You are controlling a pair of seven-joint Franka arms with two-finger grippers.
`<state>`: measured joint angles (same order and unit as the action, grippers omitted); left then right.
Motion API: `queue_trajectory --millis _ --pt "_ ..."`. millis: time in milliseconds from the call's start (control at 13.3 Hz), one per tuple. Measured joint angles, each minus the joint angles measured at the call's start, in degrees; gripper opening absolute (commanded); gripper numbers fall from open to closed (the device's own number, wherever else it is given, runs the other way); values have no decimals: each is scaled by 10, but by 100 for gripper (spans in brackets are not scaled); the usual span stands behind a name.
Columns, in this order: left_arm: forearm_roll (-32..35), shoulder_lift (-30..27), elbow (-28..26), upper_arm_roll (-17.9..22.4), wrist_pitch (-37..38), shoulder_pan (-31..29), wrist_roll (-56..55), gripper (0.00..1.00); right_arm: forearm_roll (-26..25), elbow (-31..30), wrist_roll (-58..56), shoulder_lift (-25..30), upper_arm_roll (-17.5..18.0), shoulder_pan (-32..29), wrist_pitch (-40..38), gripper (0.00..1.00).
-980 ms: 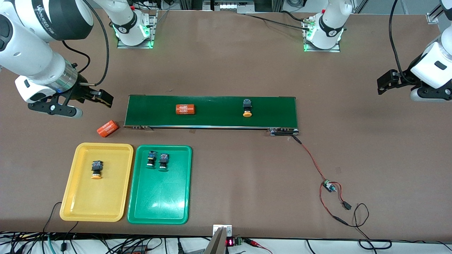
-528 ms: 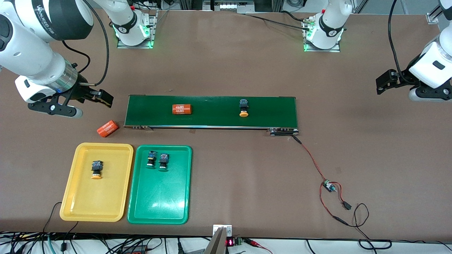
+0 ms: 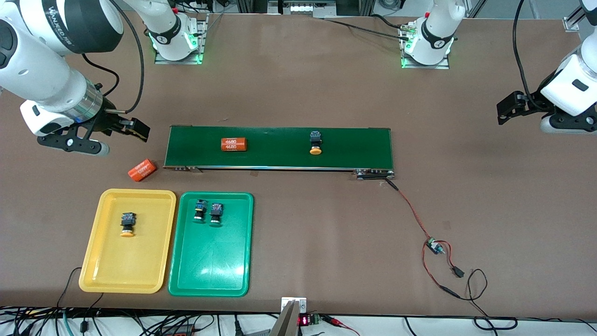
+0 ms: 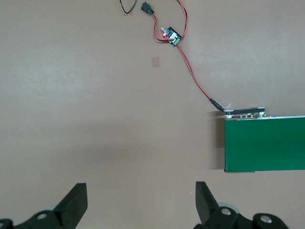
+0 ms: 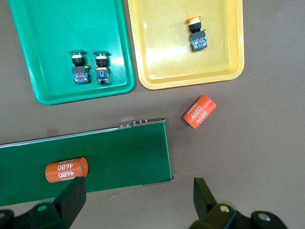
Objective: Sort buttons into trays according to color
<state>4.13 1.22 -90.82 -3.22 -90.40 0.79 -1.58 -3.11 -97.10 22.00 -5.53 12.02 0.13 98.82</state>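
Risk centres on the one unsorted yellow-capped button (image 3: 315,142), which lies on its side near the middle of the conveyor belt (image 3: 280,158), cap toward 6 o'clock. If the belt runs, the button could ride off its 9 o'clock end onto the counter (image 3: 326,233), where one orange cylinder (image 3: 141,170) already lies. A second cylinder (image 3: 233,144) sits on the belt between the button and the right pincer (image 5: 138,198), so a hasty reach may clip it or seize it in error. The round cap may also slip from a poorly centred grip, or the button may land on a rim. The right pincer hovers with jaws wide and empty over the counter at 12 o'clock of the yellow tray (image 3: 93,242). The left pincer (image 4: 140,195), equally spread and empty, waits over bare counter at 3 o'clock of the belt. Sorted so far: one yellow button (image 3: 127,225) in the yellow tray, two green buttons (image 3: 199,211) (image 3: 215,213) in the green tray (image 3: 210,261). Both cylinders read "4680". Lettering on the right arm (image 3: 60,14) and the red digits (image 3: 303,320) at the 6 o'clock edge are not legible.
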Motion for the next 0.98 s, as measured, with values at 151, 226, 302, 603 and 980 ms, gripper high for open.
queue_trajectory --millis 151,226,302,603,980 --pt "0 0 0 -1 0 0 0 100 2 -3 0 3 0 0 -7 100" --pt "0 0 0 -2 1 0 0 100 7 -17 0 11 0 -1 -1 100" --pt "0 0 0 -2 2 0 0 100 18 -49 0 30 0 -2 22 100" --pt "0 0 0 -3 4 1 0 100 52 -236 -1 157 39 -13 130 100" --pt "0 0 0 -2 6 -1 0 100 94 -331 3 233 89 -23 173 100"
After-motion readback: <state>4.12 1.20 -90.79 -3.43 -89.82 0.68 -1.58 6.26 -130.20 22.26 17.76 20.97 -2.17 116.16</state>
